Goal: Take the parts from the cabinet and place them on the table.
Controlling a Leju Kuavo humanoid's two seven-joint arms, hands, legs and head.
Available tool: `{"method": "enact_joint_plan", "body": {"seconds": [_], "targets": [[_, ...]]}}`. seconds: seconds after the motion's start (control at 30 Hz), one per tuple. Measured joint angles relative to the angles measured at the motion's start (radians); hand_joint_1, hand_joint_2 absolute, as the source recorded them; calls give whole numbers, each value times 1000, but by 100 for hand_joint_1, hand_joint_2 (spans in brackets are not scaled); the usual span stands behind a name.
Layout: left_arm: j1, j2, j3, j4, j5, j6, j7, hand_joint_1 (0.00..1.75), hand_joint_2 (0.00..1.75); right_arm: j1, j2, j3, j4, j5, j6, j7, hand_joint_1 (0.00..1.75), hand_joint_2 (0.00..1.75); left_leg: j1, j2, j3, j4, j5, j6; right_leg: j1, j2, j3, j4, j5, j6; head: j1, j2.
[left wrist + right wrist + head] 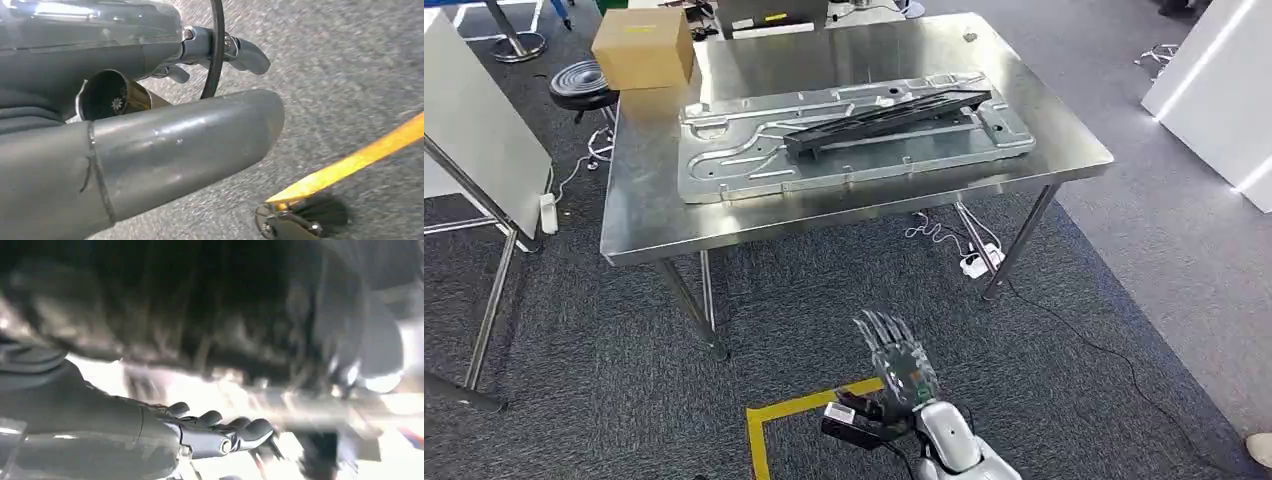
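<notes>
Stamped metal panel [849, 140] with black part [889, 113] atop, flat mid-tabletop [644, 215], margins all round. Open carpet [604, 350] at 6 o'clock. Right hand [896, 368] released, fingers spread, empty. Left hand [150, 145] state indeterminable.

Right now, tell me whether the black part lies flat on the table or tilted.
Tilted. The black part rests across the metal panel on the table, its far end raised above the panel.

Brushed steel table [654, 215], rough carpet [604, 360]

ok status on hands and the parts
Left hand empty, fingers apart. Right hand empty, fingers spread. Black part lies on metal panel on table.
</notes>
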Motion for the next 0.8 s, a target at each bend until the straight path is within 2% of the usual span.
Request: {"method": "enact_joint_plan", "body": {"seconds": [0.03, 0.07, 0.1, 0.13, 0.17, 0.2, 0.23, 0.27, 0.3, 0.33, 0.37, 0.4, 0.43, 0.47, 0.5, 0.53, 0.57, 0.6, 0.63, 0.67, 0.7, 0.73, 0.77, 0.8], "targets": [[1, 0, 2, 0, 0, 1, 1, 0, 0, 15, 4, -31, 51, -38, 15, 10, 0, 0, -2, -1, -14, 2, 14, 1, 0, 1, -12, 74, -41, 2, 0, 0], [2, 0, 4, 0, 0, 2, 2, 0, 0, 29, 5, -64, 105, -71, 27, 14, 0, 0, -4, -2, -33, 4, 25, 1, 0, 2, -16, 131, -45, 3, 0, 0], [3, 0, 7, 0, -1, 3, 3, 0, 0, 48, 6, -104, 159, -100, 28, 13, 0, 0, -7, -4, -52, 7, 38, 0, 0, 2, -7, 157, -18, 2, 1, 0], [5, 0, 10, 0, -2, 3, 3, 0, 0, 69, 6, -141, 201, -127, 41, 13, 0, 175, -9, -5, -72, 12, 49, -1, 1, 2, 22, 142, 24, -1, 0, 0], [7, 0, 12, 0, -2, 3, 5, 0, 0, 80, 3, -166, 232, -145, 68, 23, 0, 175, -11, -4, -90, 16, 58, -4, 3, 2, 69, 92, 57, -7, 1, 0], [8, 0, 14, 0, -3, 3, 6, 0, 0, 87, 3, -195, 270, -175, 112, 54, 0, 175, -12, -3, -104, 20, 66, -7, 7, 2, 131, 15, 64, -16, 0, 0], [6, -1, 16, 0, -5, 3, 7, 0, 0, 96, 3, -219, 297, -200, 154, 84, 0, 175, -13, 1, -111, 25, 72, -9, 12, 2, 211, -84, 33, -27, 0, 0], [5, -2, 18, 0, -5, 3, 7, 0, 0, 112, 2, -259, 326, -239, 201, 110, 0, 0, -18, 2, -115, 30, 75, -13, 17, 1, 265, -178, -5, -30, 0, 0], [3, -2, 20, 0, -6, 2, 7, 0, 0, 134, 0, -304, 355, -285, 229, 129, 0, 0, -18, 3, -115, 29, 82, -19, 17, 0, 263, -186, -14, -28, -2, 0], [2, -2, 23, 0, -6, -1, 6, 0, 0, 157, -1, -346, 379, -327, 266, 150, 0, 0, -14, 3, -114, 25, 88, -26, 21, 0, 263, -187, -12, -30, 1, 0], [3, -2, 26, 0, -7, -4, 6, 0, 0, 178, -1, -378, 398, -355, 294, 166, 0, 0, -13, 3, -113, 23, 93, -32, 20, -2, 262, -189, -7, -36, 0, 0], [5, -2, 27, 0, -10, -6, 6, 0, 0, 201, -2, -409, 418, -381, 321, 187, 0, 0, -14, 3, -117, 30, 92, -38, 10, -5, 260, -199, 9, -44, 1, 0], [9, -2, 27, 0, -13, -6, 6, 0, 0, 219, -2, -441, 433, -407, 340, 201, 0, 0, -11, 1, -129, 52, 51, -42, 10, -6, 251, -199, 18, -53, 0, 0], [10, -2, 28, 0, -16, -6, 6, 0, 0, 233, -5, -471, 443, -424, 348, 211, 0, 0, -8, 1, -147, 104, -14, -46, 10, -3, 240, -198, 27, -61, 0, 0], [10, -2, 28, 0, -20, -6, 6, 0, 0, 242, -5, -502, 451, -433, 353, 218, 0, 0, -4, 1, -167, 175, -72, -51, 11, 4, 228, -197, 36, -61, 0, 0], [9, -2, 28, 0, -21, -6, 6, 0, 0, 246, -5, -518, 456, -440, 356, 221, 0, 0, -2, 1, -185, 245, -112, -55, 12, 9, 217, -197, 45, -61, 0, 0], [9, -2, 28, 0, -23, -6, 6, 0, 0, 249, -4, -539, 465, -451, 357, 222, 0, 0, -2, 1, -201, 314, -131, -59, 12, 15, 203, -194, 53, -59, 0, 0], [8, -2, 28, 0, -23, -9, 7, 0, 0, 252, -2, -552, 470, -462, 357, 221, 0, 0, -1, 1, -197, 341, -121, -61, 11, 22, 191, -190, 60, -57, 0, 0], [9, -2, 29, 0, -23, -10, 9, 0, 0, 256, 1, -569, 474, -471, 357, 218, 0, 0, 0, 0, -170, 318, -91, -62, 11, 29, 180, -185, 65, -54, 0, 0], [9, -2, 28, 0, -24, -12, 10, 0, 0, 257, 4, -583, 477, -478, 356, 215, 0, 0, 1, -1, -121, 254, -60, -61, 10, 38, 173, -180, 68, -50, 0, 0], [9, -2, 28, 0, -25, -12, 10, 0, 0, 257, 5, -598, 480, -484, 355, 210, 0, 0, 1, -7, -57, 163, -34, -59, 9, 45, 168, -174, 70, -46, 0, 0], [8, -2, 28, 0, -26, -13, 10, 0, 0, 256, 9, -613, 481, -489, 353, 207, 0, 0, 2, -32, 5, 71, -24, -53, 8, 52, 163, -168, 72, -43, -1, 0], [7, -2, 28, 0, -26, -13, 10, 0, 0, 255, 13, -627, 481, -494, 349, 203, 0, 0, 0, -60, 43, 15, -46, -46, 12, 58, 151, -160, 74, -38, 0, 0], [8, -2, 29, 0, -27, -13, 9, 0, 0, 253, 13, -639, 483, -498, 346, 199, 0, 0, 0, -55, 36, 14, -45, -45, 9, 66, 148, -158, 81, -29, -1, 0]]}}
